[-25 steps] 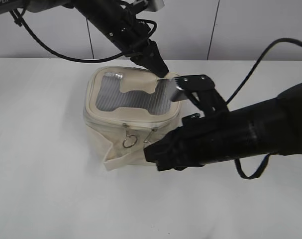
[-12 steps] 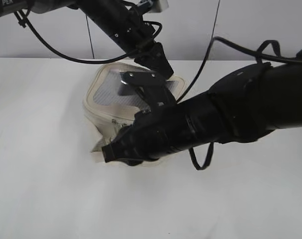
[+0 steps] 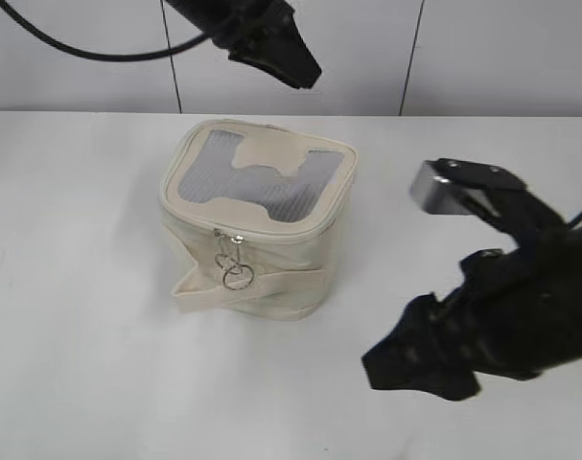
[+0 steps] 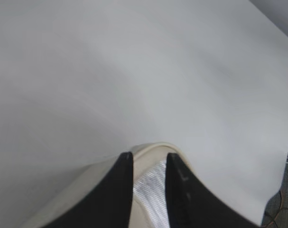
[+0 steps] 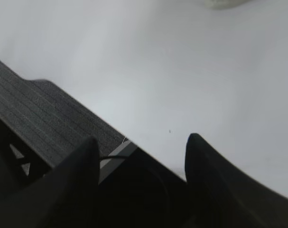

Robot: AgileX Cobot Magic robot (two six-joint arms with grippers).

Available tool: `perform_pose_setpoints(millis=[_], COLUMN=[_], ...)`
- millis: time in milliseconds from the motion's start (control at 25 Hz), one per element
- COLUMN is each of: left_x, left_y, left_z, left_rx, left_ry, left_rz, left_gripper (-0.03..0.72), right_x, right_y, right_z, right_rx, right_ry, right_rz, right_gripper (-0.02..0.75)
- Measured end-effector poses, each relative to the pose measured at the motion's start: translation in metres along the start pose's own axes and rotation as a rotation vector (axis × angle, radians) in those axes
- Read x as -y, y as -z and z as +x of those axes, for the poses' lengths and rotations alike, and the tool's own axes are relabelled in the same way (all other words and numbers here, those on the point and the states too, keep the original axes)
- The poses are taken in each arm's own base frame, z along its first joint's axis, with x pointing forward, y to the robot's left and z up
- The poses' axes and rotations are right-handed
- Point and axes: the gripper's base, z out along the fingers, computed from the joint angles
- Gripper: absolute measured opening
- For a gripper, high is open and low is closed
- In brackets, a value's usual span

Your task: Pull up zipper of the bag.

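Observation:
The cream bag (image 3: pixel 292 251) stands on the white table, grey ribbed top panel up. Its zipper (image 3: pixel 281 233) runs round the top rim, and two silver pulls with rings (image 3: pixel 235 264) hang together at the front left. My left gripper (image 3: pixel 302 73) hovers above and behind the bag, touching nothing. In the left wrist view its fingers (image 4: pixel 148 156) are slightly apart and empty over the bag's top corner (image 4: pixel 151 187). My right gripper (image 3: pixel 398 370) is low at the front right, well clear of the bag. It is wide open and empty in the right wrist view (image 5: pixel 141 138).
A flat cream strap (image 3: pixel 271 286) crosses the bag's front. A grey wall (image 3: pixel 482 48) stands behind the white table (image 3: pixel 80 335). The right wrist view shows the table's edge (image 5: pixel 116 154) with dark floor beyond it.
My right arm pulled back from the bag's front to the lower right. My left gripper lifted off the bag's rear corner. The right-hand pull now hangs at the front left beside the other.

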Motion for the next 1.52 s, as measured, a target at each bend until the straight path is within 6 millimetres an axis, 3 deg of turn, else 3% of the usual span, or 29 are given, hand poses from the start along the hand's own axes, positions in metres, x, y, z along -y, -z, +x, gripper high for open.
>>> perform_pose_setpoints(millis=[80, 200, 360, 520, 680, 880, 1000, 1080, 1520], left_x=[0.020, 0.056, 0.112, 0.165, 0.206, 0.230, 0.235, 0.237, 0.231], left_y=[0.025, 0.062, 0.117, 0.161, 0.199, 0.220, 0.218, 0.218, 0.209], left_z=[-0.002, 0.010, 0.056, 0.139, 0.242, 0.343, 0.382, 0.391, 0.384], left_rx=[0.024, 0.046, 0.133, 0.221, 0.334, 0.433, 0.480, 0.507, 0.530], left_ry=[-0.014, 0.000, 0.026, 0.054, 0.086, 0.073, 0.060, 0.052, 0.052], left_rz=[-0.012, -0.037, -0.218, -0.371, -0.532, -0.709, -0.741, -0.743, -0.719], left_gripper=[0.167, 0.156, 0.149, 0.149, 0.149, 0.148, 0.148, 0.148, 0.147], right_x=[0.001, 0.003, 0.007, 0.010, 0.010, 0.007, 0.007, 0.008, 0.012], right_y=[0.025, 0.063, 0.109, 0.142, 0.165, 0.189, 0.196, 0.199, 0.196], right_z=[0.006, 0.017, 0.048, 0.086, 0.118, 0.144, 0.156, 0.161, 0.163], right_rx=[-0.014, -0.025, -0.063, -0.019, 0.134, 0.349, 0.434, 0.474, 0.536], right_ry=[-0.007, 0.006, 0.061, 0.132, 0.191, 0.252, 0.273, 0.285, 0.299], right_rz=[-0.006, 0.030, 0.173, 0.253, 0.269, 0.262, 0.255, 0.259, 0.273], right_gripper=[0.456, 0.456, 0.457, 0.457, 0.457, 0.457, 0.444, 0.421, 0.380])
